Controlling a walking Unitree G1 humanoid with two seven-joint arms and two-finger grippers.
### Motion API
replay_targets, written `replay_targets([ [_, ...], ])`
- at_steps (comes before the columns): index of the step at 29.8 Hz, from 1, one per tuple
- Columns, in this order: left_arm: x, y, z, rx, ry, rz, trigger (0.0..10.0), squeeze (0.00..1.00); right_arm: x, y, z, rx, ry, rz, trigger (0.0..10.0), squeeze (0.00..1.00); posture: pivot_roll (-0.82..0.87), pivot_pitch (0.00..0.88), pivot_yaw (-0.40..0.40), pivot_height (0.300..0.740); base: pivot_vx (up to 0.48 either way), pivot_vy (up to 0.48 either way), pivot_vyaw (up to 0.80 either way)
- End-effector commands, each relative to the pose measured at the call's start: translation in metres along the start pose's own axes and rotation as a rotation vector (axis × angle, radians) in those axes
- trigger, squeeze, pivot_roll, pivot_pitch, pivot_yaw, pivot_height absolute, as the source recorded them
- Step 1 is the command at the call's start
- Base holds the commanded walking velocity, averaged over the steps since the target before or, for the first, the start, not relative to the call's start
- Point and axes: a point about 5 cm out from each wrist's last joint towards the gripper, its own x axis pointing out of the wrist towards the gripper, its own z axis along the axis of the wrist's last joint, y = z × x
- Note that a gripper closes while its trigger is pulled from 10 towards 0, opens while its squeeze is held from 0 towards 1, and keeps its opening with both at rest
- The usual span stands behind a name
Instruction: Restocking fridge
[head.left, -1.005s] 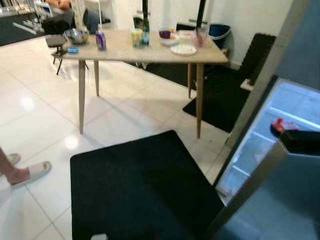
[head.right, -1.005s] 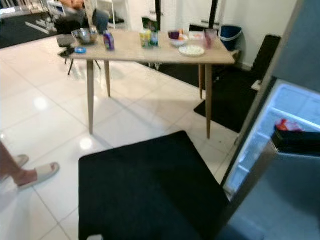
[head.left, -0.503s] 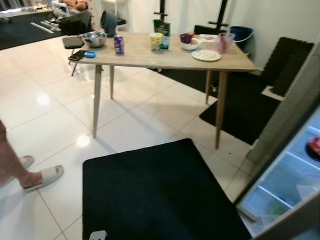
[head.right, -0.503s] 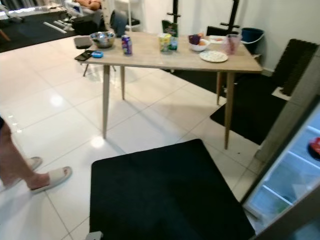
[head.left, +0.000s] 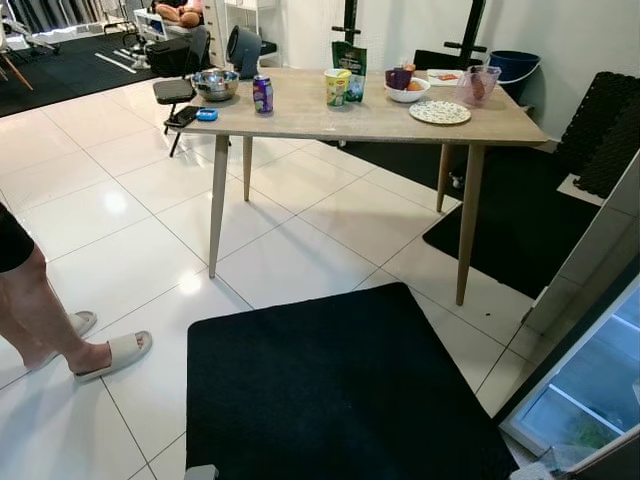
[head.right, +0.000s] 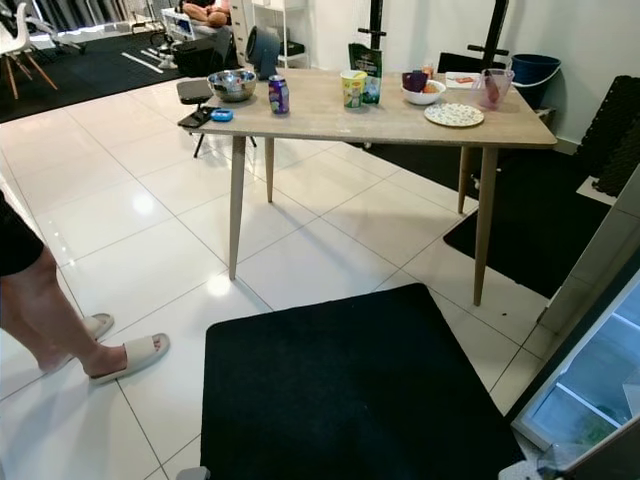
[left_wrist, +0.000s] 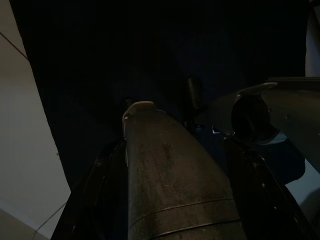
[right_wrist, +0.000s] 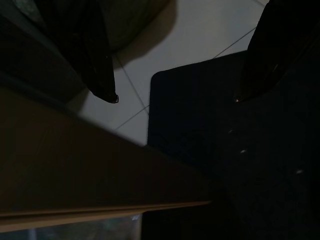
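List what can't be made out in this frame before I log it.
- Fridge interior: cut off by the head views' right edge.
- Labels on the purple can and green packet: too small to read.
- Person: cut off by the left edge above the thigh.
- Left gripper: the left wrist view is too dark to tell.
- Right gripper: fingers apart, holding nothing.

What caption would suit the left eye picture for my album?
Wooden table set with can, bowls and plate, black mat before it.

Sharp, evenly bright head views with ceiling-light glare on the glossy floor tiles (head.left: 110, 205); both wrist views very dark.
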Motion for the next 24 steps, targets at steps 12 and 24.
replay_targets([
  [12, -0.002, 0.000, -0.008, 0.008, 0.040, -0.011, 10.0, 0.00, 0.000, 0.006, -0.004, 0.066, 0.036, 0.049, 10.0, 0.00, -0.18, 0.047, 0.022, 0.740, 0.000, 0.000, -0.62],
  [24, -0.002, 0.001, -0.007, 0.016, 0.042, -0.016, 10.0, 0.00, -0.002, 0.001, -0.020, 0.177, 0.108, 0.000, 10.0, 0.00, -0.19, 0.048, 0.033, 0.740, 0.000, 0.000, -0.39],
])
